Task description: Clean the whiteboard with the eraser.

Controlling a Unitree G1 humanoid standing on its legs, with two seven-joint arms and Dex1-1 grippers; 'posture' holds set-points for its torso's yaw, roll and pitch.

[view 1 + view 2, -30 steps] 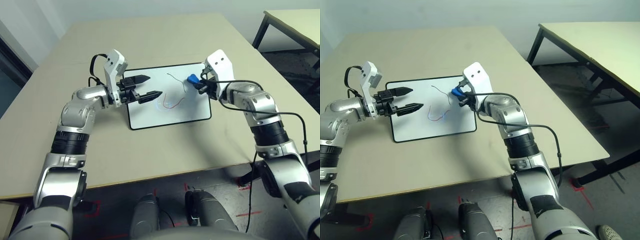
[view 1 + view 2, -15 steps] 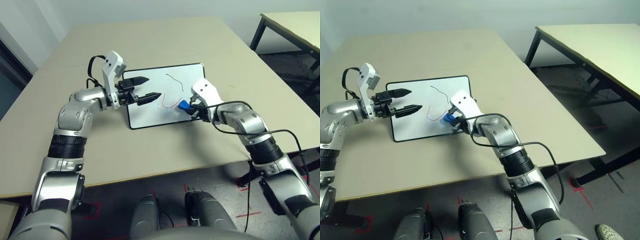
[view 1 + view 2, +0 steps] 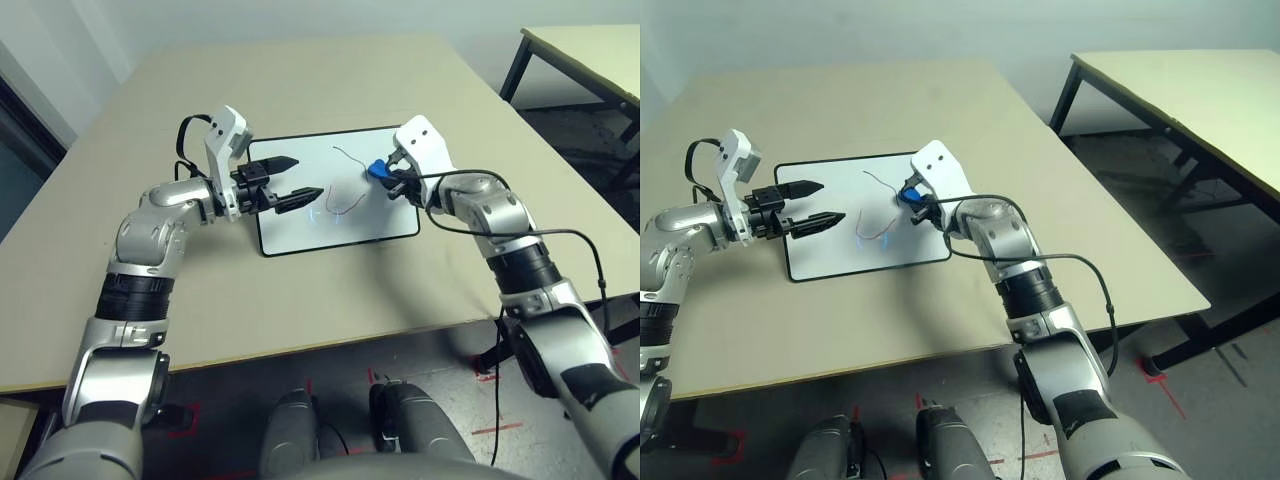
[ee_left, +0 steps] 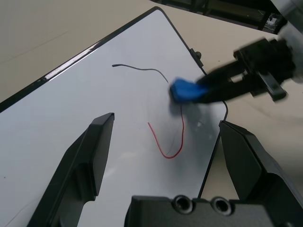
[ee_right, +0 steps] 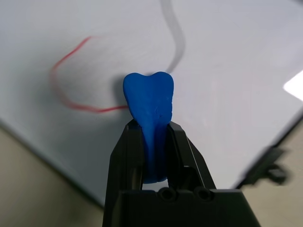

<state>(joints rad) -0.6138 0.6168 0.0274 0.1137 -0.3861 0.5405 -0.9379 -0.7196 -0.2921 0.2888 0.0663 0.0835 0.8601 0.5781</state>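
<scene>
The whiteboard (image 3: 300, 228) lies flat on the beige table, with a dark line (image 3: 348, 154) and a red line (image 3: 345, 207) drawn on it. My right gripper (image 3: 386, 174) is shut on the small blue eraser (image 3: 377, 169) and holds it against the board's far right part, between the dark line and the red one. The right wrist view has the eraser (image 5: 149, 101) pinched between the black fingers, its tip on the white surface. My left gripper (image 3: 306, 173) hovers open over the board's left half, holding nothing, its fingers pointing toward the eraser (image 4: 184, 90).
A black cable (image 3: 560, 235) runs along my right forearm. A second table (image 3: 1200, 90) stands to the right, across a strip of floor. The table's front edge (image 3: 300, 340) lies well short of the board.
My right gripper swept the eraser from the board's far right toward its near edge, then back up to the far right part. The left arm has stayed put.
</scene>
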